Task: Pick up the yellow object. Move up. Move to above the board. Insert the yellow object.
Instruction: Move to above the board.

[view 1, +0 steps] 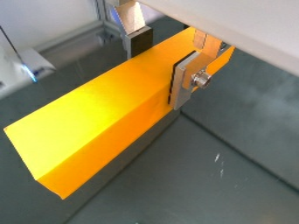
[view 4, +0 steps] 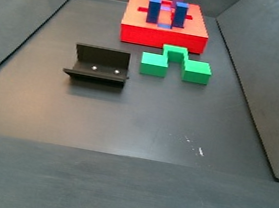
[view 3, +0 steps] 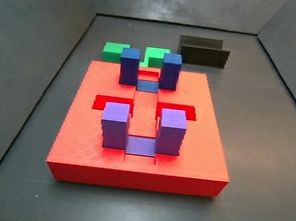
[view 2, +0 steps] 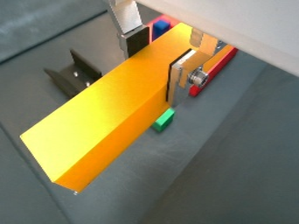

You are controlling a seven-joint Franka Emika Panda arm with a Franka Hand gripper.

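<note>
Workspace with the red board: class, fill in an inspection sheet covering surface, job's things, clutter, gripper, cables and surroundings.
Surface: dark grey floor, bare except for a few pale specks.
Job's things: yellow object held in the gripper, and it seems lifted off the floor. The board lies flat, with purple blocks and dark-blue blocks upright and the slots between them empty.
Clutter: green block on the floor in front of the board. The fixture stands beside it, apart.
Gripper: gripper has its fingers closed on the bar's two long sides, near one end.
Cables: nothing seen.
Surroundings: plain grey walls on all sides.
</note>
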